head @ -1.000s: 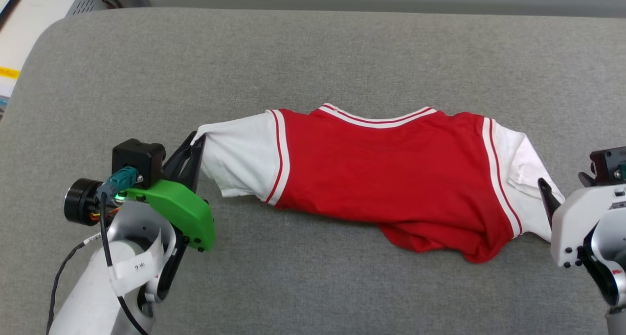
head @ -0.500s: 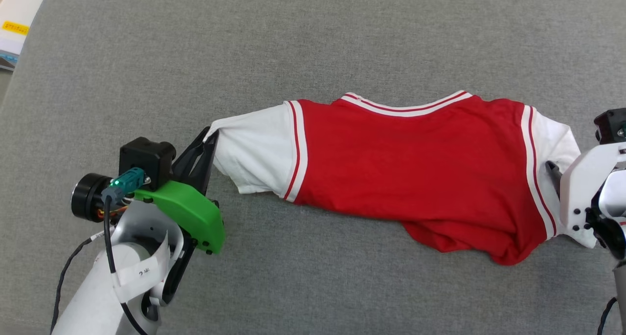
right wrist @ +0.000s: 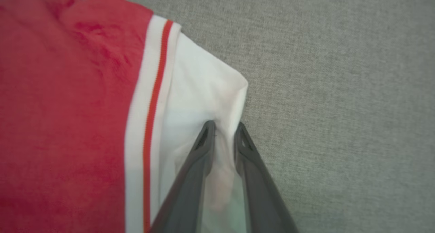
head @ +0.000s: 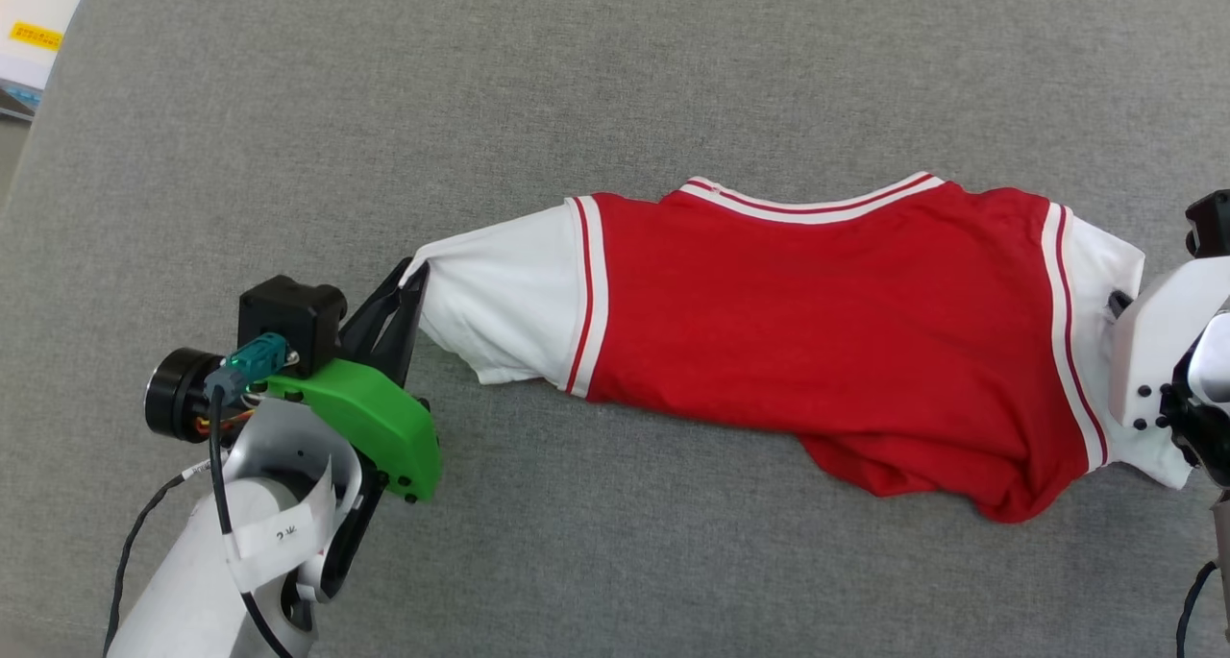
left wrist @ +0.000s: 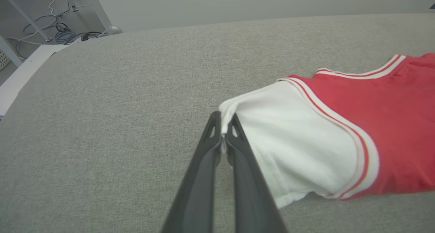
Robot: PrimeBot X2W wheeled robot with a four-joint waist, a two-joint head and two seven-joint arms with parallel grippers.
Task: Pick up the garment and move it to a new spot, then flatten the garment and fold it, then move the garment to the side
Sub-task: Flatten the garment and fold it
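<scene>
The garment (head: 817,341) lies stretched crosswise on the grey cushion (head: 615,82), its long axis running from one arm to the other. The left gripper (left wrist: 222,126) is pinched tight on the left sleeve's hem. The right gripper (right wrist: 222,129), jaws nearly together, nips a tuck of the right sleeve. Each arm has its own end, so a lift looks ready.

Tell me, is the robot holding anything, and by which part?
The red jersey T-shirt with white sleeves: the left pincer pinches one sleeve's cuff edge, the right pincer grips the other sleeve's white fabric.
</scene>
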